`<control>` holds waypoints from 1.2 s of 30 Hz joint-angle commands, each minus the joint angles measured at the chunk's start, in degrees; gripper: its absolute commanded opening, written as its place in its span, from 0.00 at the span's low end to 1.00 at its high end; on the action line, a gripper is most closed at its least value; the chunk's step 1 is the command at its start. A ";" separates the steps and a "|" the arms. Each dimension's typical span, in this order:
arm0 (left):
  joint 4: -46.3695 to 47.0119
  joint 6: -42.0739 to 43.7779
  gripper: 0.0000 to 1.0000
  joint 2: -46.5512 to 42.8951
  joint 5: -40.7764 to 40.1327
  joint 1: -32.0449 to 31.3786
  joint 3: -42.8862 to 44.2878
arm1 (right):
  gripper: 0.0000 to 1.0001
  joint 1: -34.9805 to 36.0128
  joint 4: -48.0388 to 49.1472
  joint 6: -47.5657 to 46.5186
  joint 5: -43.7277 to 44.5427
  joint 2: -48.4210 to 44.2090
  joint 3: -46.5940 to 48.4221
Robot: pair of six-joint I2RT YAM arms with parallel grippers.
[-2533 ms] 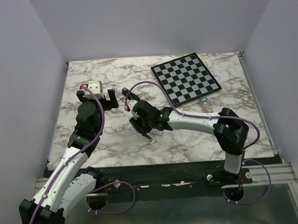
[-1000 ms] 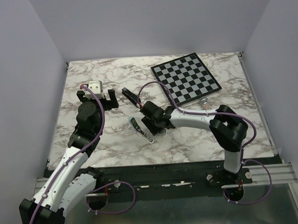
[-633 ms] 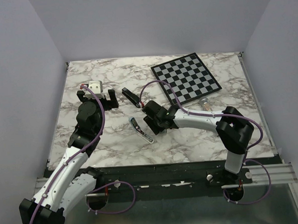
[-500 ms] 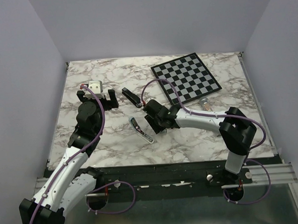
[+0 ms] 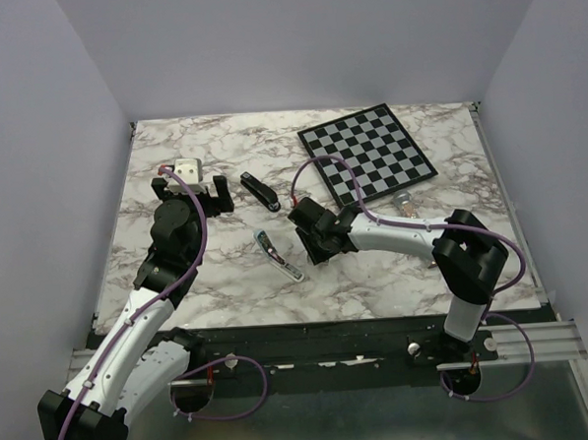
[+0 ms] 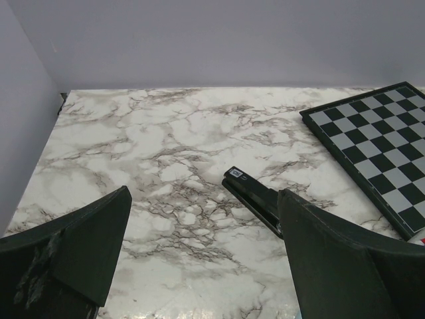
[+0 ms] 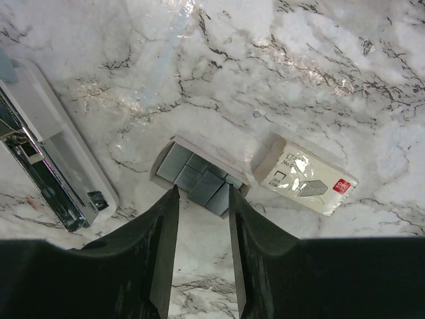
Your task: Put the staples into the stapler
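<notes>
Marble counter: toward its far-left corner my left fingers gape wide, empty. The black stapler lies near, to their right. Midway between the side edges my right fingers straddle the staples, half open, not pinching. Squeezing unevenly could snap or scatter the loose strips.

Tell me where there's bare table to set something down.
Bare marble runs along the far edge left of the chessboard, and along the near edge between the left arm and right arm. The middle is crowded: black stapler, staples, right gripper.
</notes>
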 commanded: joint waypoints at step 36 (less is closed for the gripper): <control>1.09 0.31 0.99 -0.16 0.63 0.20 -0.55 | 0.37 -0.23 2.20 -15.28 -8.27 4.88 3.78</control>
